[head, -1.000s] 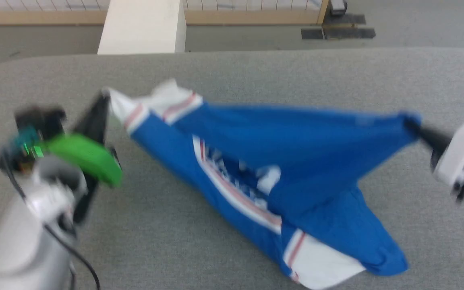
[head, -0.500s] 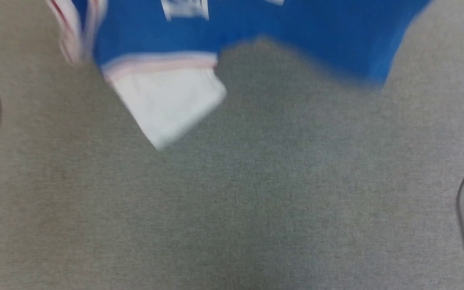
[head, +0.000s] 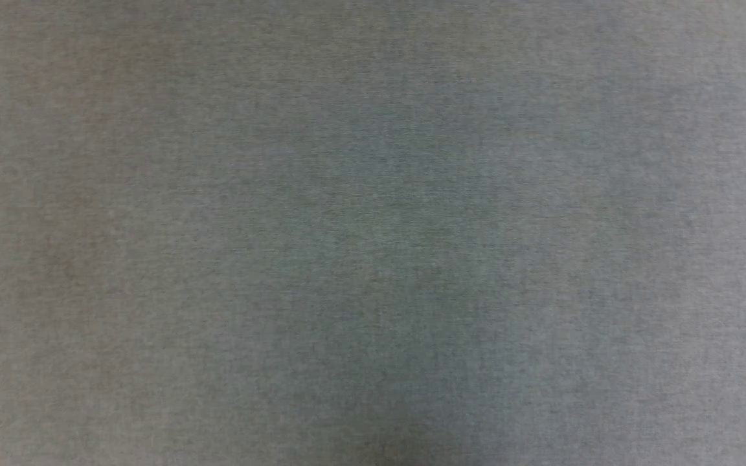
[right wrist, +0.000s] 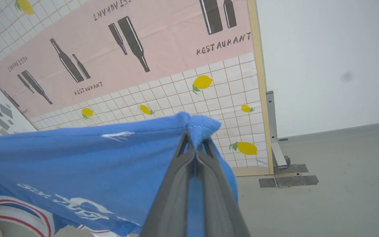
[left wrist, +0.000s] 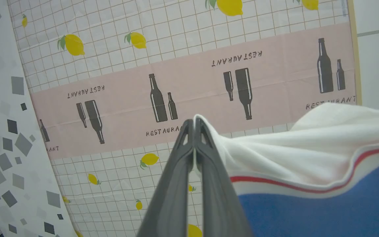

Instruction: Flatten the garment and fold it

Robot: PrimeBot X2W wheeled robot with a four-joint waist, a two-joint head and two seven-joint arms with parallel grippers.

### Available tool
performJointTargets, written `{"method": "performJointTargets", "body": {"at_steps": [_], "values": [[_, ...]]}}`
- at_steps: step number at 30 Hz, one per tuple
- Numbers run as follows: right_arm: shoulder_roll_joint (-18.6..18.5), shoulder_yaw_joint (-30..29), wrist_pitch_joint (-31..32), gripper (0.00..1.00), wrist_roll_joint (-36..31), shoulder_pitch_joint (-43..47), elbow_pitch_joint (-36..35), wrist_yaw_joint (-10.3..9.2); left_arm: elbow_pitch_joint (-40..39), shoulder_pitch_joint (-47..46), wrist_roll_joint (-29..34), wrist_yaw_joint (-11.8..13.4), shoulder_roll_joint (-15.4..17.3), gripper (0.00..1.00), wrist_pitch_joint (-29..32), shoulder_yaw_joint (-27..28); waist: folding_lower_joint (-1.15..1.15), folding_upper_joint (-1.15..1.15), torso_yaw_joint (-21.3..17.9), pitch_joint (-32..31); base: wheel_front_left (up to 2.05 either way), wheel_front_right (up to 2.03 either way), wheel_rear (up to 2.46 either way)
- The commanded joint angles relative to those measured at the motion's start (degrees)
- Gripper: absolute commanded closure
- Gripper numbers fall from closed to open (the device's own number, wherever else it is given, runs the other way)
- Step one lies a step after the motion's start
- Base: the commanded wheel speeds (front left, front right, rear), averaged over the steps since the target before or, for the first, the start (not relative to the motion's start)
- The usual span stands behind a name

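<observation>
Two grippers each grip the shirt [right wrist: 77,158]. The left gripper [left wrist: 194,123] has its fingers pressed together on the edge of a white sleeve [left wrist: 308,148]. From there the cloth runs to the right of the left wrist view, past a red stripe into blue. The right gripper [right wrist: 195,140] is clamped on a blue corner, cloth bunched over its tips. The shirt spreads to the left of the right wrist view, with white print and red-and-white trim lower down. Both held parts hang in the air before a backdrop [left wrist: 110,49] of lemons, bottles and the word RESTAURANT. A grey floor [right wrist: 341,197] and a white wall [right wrist: 324,65] lie beside it. The head view looks down on a grey table [head: 347,226]
</observation>
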Motion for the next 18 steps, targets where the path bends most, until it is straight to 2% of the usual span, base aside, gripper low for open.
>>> {"method": "performJointTargets", "body": {"at_steps": [1,9,18], "values": [[-0.07,0.46,-0.45,1.0,0.64,1.73,0.56,-0.09,0.76,1.74,-0.24,-0.19,0.2,1.0,-1.19,0.33,-0.01,0.0,0.68,-0.18,0.0,0.0,0.0],[-1.18,6.01,-1.03,1.0,7.77,17.19,-0.85,-0.09,1.41,17.42,-3.53,-3.05,-1.48,1.0,-9.03,-0.38,-0.01,0.0,3.27,-5.38,0.0,0.0,0.0],[-3.64,9.72,-2.15,1.0,20.22,48.11,-8.86,-0.09,-5.1,49.18,-8.78,-2.54,-4.05,1.0,-11.81,-0.27,-0.01,0.0,5.58,-17.66,0.0,0.0,0.0]]}}
